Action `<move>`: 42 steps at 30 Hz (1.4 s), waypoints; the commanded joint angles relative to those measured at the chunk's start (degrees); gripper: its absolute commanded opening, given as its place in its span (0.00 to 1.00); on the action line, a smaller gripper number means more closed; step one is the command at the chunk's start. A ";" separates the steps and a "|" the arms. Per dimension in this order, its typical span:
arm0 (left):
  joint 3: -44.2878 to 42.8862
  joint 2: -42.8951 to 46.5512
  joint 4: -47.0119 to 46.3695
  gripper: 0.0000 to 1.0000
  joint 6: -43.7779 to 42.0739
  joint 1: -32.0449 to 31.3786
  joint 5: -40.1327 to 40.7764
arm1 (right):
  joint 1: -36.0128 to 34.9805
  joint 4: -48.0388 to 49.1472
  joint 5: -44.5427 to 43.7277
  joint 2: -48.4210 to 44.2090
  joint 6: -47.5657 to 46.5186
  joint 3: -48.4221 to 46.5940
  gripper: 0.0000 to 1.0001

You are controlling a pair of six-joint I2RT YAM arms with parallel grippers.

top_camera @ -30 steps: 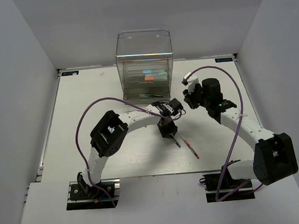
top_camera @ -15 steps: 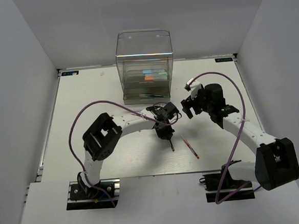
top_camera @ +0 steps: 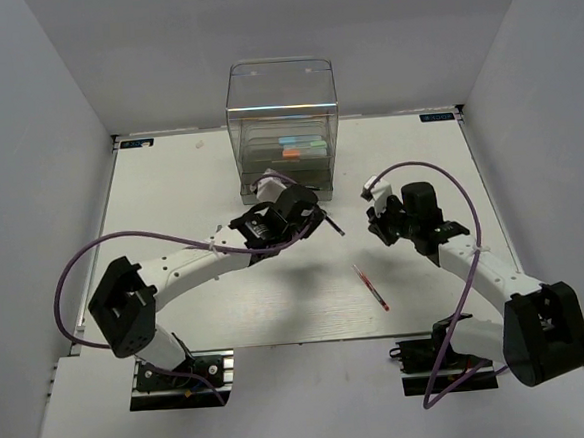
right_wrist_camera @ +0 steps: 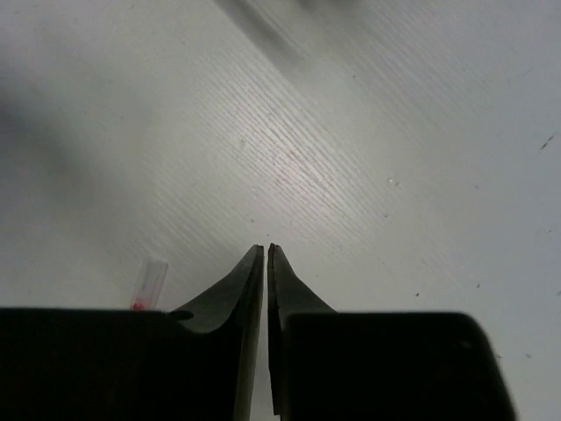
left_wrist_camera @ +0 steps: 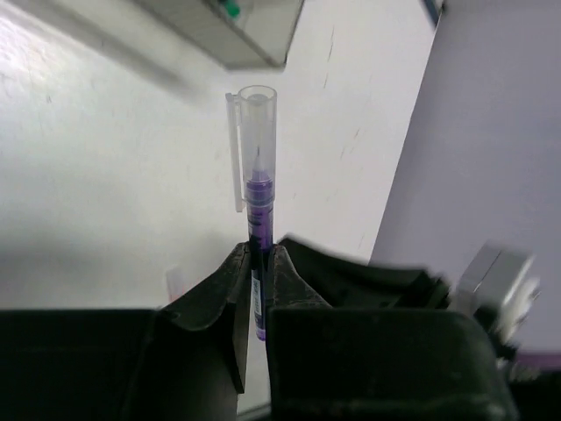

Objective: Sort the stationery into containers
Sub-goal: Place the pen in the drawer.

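White tabletop (top_camera: 170, 187), organiser (top_camera: 283, 129) at far centre, clear, stacked shallow trays. Upper trays hold a light-blue marker (top_camera: 291, 139) and an orange-capped one (top_camera: 290, 153); a dark pen (top_camera: 295, 186) lies in the lowest tray. Other contents too small to tell. Left gripper (left_wrist_camera: 259, 254) just in front of the organiser, fingers pinching a purple pen (left_wrist_camera: 256, 175) low on the barrel, clear cap pointing away. Likely step: delivering it to a tray. To do it well, line the pen up with the tray opening, cap leading, and open only once it is over the tray floor. Right gripper (right_wrist_camera: 266, 254) low over bare tabletop, fingers pressed together, empty. Red pen (top_camera: 371, 287) lies loose, near the right arm.
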State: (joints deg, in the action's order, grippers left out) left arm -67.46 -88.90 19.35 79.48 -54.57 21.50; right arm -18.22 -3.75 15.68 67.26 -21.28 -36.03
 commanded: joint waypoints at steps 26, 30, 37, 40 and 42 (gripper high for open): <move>-16.38 -17.01 5.69 0.09 24.93 16.06 11.29 | -0.24 -9.34 7.43 -3.72 -4.21 5.36 0.53; -16.39 -17.01 6.49 0.44 24.93 16.07 10.68 | -0.68 -9.87 8.22 -2.67 -4.30 5.18 0.56; -13.75 -14.90 5.96 0.58 24.06 16.07 10.14 | -2.25 -11.53 6.91 1.98 -4.65 3.34 0.57; -13.75 -13.41 5.44 0.58 22.04 16.07 9.62 | -2.96 -12.33 6.38 3.66 -5.79 2.72 0.58; -13.75 -11.82 5.43 0.58 18.18 16.07 9.62 | -3.31 -13.04 6.29 5.15 -6.67 2.02 0.58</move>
State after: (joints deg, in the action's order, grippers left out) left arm -81.54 -105.95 24.80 101.41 -38.52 30.61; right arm -20.78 -14.98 22.04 71.35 -26.26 -31.27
